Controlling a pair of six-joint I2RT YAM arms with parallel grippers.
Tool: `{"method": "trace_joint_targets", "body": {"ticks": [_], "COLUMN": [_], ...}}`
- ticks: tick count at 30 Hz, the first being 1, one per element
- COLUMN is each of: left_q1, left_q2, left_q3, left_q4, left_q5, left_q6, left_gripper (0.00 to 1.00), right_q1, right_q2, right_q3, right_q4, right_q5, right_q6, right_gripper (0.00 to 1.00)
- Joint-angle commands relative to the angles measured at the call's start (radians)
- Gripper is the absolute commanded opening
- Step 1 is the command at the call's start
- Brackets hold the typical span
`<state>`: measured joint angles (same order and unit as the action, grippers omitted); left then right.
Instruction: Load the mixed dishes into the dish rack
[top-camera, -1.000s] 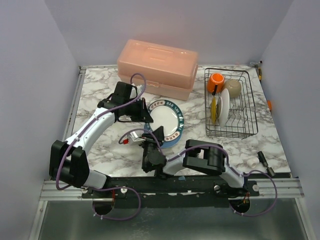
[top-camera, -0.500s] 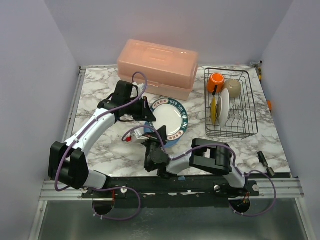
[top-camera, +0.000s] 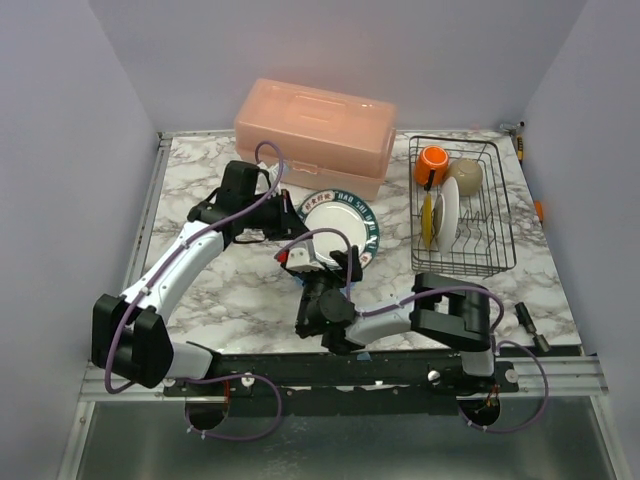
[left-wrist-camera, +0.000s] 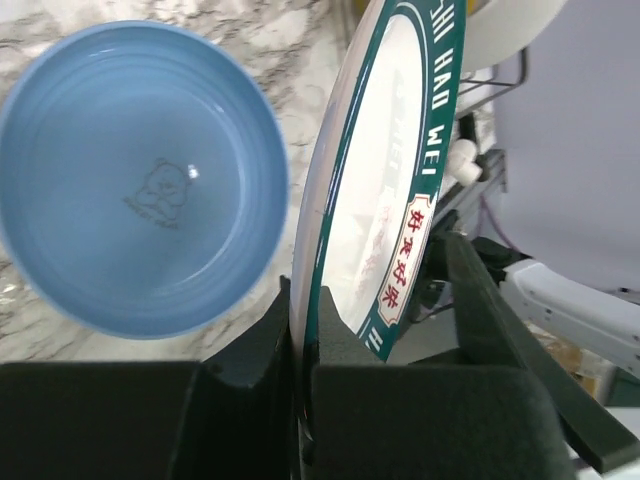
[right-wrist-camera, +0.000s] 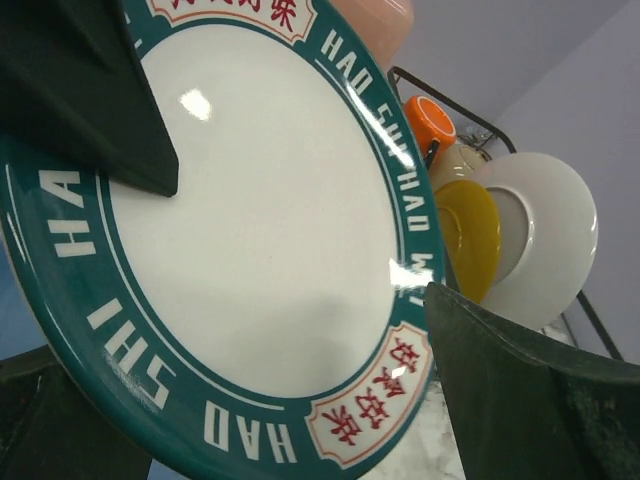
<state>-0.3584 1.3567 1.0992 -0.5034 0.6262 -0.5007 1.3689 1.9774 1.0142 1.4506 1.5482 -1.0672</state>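
Observation:
A white plate with a green lettered rim (top-camera: 342, 222) (right-wrist-camera: 260, 230) is held up on edge above the table, and my left gripper (top-camera: 288, 214) (left-wrist-camera: 303, 305) is shut on its rim. My right gripper (top-camera: 335, 268) (right-wrist-camera: 235, 335) stands open, with the plate's lower rim between its spread fingers (right-wrist-camera: 530, 390). A blue bowl (left-wrist-camera: 140, 185) lies flat on the marble below. The black wire dish rack (top-camera: 497, 215) at the right holds an orange mug (top-camera: 432, 160) (right-wrist-camera: 430, 122), a cream bowl (top-camera: 466, 175), a yellow plate (top-camera: 428, 222) (right-wrist-camera: 470, 235) and a white plate (top-camera: 450, 208) (right-wrist-camera: 545, 235).
A big pink lidded box (top-camera: 315, 135) stands at the back, just behind the lifted plate. A small dark tool (top-camera: 527, 322) lies near the front right edge. Purple walls close in the table on three sides.
My right gripper has opened and its arm has shifted right. My left arm has raised the green-rimmed plate off the blue bowl, toward the back right.

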Motion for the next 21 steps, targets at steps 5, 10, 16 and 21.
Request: {"method": "trace_joint_targets", "body": {"ticks": [5,10,16,21], "left_q1": [0.048,0.051,0.053,0.053], "left_q2": [0.018,0.029,0.036,0.033], "left_q3": [-0.026,-0.024,-0.029,-0.031], "left_q4": [-0.005,-0.006,0.003,0.003], "left_q5": [-0.098,-0.098,-0.089,-0.091], "left_q6": [0.042,0.04,0.029,0.028], "left_gripper": [0.0,0.0,0.0,0.0], "right_q1": [0.073,0.143,0.208,0.186], "right_q2": [-0.387,-0.541,-0.703,-0.794], "right_q3": [-0.132,-0.309,-0.609,-0.678], "right_q4": [0.333,0.333,0.258,-0.052], "right_q5": [0.217,0.18,-0.254,-0.575], "right_q6": [0.663,1.017,1.588,1.679], "right_gripper": [1.0,1.0,1.0,1.0]}}
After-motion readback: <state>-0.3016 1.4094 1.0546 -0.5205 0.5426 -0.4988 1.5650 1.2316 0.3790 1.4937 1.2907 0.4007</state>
